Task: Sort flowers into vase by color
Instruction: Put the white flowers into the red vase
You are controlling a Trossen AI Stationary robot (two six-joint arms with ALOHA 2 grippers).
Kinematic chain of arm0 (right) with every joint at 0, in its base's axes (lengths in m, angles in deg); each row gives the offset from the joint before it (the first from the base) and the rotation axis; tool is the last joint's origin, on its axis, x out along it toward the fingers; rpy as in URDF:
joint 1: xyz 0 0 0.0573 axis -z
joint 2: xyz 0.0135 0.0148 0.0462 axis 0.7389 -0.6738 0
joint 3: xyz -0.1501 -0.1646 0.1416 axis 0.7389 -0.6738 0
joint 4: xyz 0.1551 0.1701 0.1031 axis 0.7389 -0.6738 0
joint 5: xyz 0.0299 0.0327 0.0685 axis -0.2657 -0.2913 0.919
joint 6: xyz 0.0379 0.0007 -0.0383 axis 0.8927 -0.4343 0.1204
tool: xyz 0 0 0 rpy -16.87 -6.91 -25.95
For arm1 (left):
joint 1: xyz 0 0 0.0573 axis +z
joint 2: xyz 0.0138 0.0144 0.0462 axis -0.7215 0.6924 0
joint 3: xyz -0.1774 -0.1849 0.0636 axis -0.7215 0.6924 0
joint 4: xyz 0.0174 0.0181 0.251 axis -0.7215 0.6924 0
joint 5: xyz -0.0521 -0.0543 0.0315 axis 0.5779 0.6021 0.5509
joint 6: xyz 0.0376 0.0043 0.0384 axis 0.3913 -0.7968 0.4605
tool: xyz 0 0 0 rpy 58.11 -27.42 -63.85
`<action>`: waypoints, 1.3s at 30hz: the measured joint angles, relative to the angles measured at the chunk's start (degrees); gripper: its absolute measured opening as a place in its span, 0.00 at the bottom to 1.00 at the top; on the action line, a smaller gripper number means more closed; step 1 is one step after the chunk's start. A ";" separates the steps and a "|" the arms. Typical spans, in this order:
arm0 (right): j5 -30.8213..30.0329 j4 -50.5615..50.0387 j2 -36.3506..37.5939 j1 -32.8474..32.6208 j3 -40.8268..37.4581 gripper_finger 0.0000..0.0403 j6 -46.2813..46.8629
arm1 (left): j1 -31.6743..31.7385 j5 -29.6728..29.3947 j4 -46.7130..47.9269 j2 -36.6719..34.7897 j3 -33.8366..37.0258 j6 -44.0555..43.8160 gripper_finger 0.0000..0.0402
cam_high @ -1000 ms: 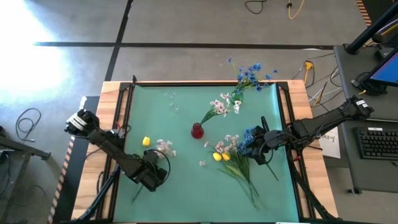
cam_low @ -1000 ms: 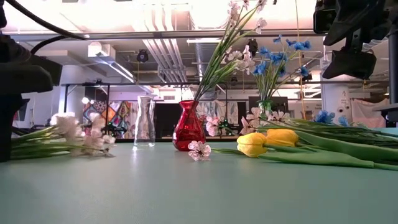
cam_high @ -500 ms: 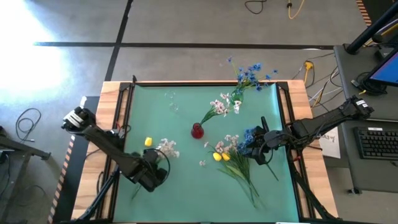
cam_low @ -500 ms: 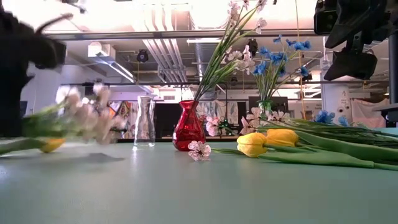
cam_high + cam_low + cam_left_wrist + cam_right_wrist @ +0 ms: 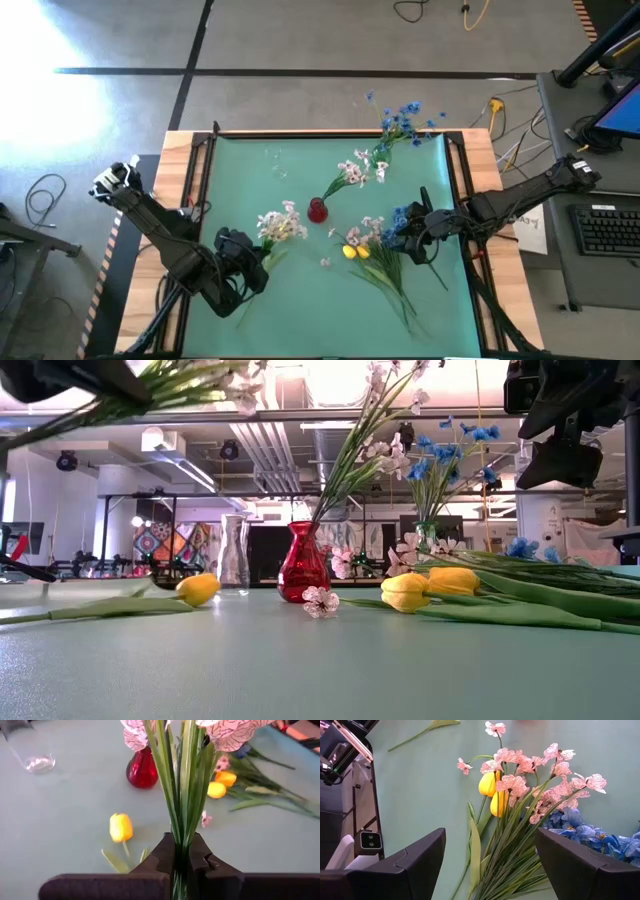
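Note:
My left gripper (image 5: pixel 181 854) is shut on a pinkish-white blossom spray (image 5: pixel 279 222), raised above the table's near left part (image 5: pixel 190 375). A red vase (image 5: pixel 317 210) at mid-table holds another pinkish-white spray (image 5: pixel 357 168). Blue flowers (image 5: pixel 401 122) stand in a green vase at the far edge. An empty clear vase (image 5: pixel 233 555) stands far left of the red one. One yellow tulip (image 5: pixel 120 827) lies on the mat below my left gripper. My right gripper (image 5: pixel 490 865) hangs open over a pile of yellow tulips (image 5: pixel 491 795), pink blossoms and blue flowers (image 5: pixel 403 218). My left gripper pinches the spray's bundle of green stems (image 5: pixel 182 837) between its two fingers. The stems run forward out of the fingers and the blossoms (image 5: pixel 227 731) point toward the red vase. The spray is lifted clear, and the stem ends (image 5: pixel 243 306) stick out behind the gripper.
A loose pink blossom (image 5: pixel 321 601) lies on the mat in front of the red vase. The pile's long green stems (image 5: pixel 392 285) reach toward the near right corner. Black rails (image 5: pixel 180 190) border the green mat. Bare mat lies along the near edge (image 5: pixel 310 320).
My left gripper has risen with the pinkish-white spray and moved a little toward the red vase. The spray, which lay on the mat, is now lifted clear and swung up high in the low view. The single yellow tulip behind it has come into sight there.

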 joint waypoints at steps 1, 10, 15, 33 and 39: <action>0.00 -0.02 0.00 -0.01 0.00 0.74 0.00 | 0.00 -0.02 0.05 -0.22 -0.30 0.21 0.00; 0.00 -0.02 0.00 -0.02 0.00 0.74 -0.24 | -0.07 0.58 0.97 -0.68 -1.79 1.13 0.00; -0.02 -0.02 0.00 0.00 0.00 0.74 -0.62 | -0.04 -0.93 1.02 -0.68 -2.04 1.99 0.00; -1.97 0.02 0.00 0.00 -0.04 0.74 -2.49 | 2.71 -26.22 -9.06 -1.03 -2.05 22.50 0.00; -3.63 0.02 0.00 0.00 -0.09 0.74 -2.75 | 6.19 -27.53 -18.99 -1.18 -2.05 35.27 0.00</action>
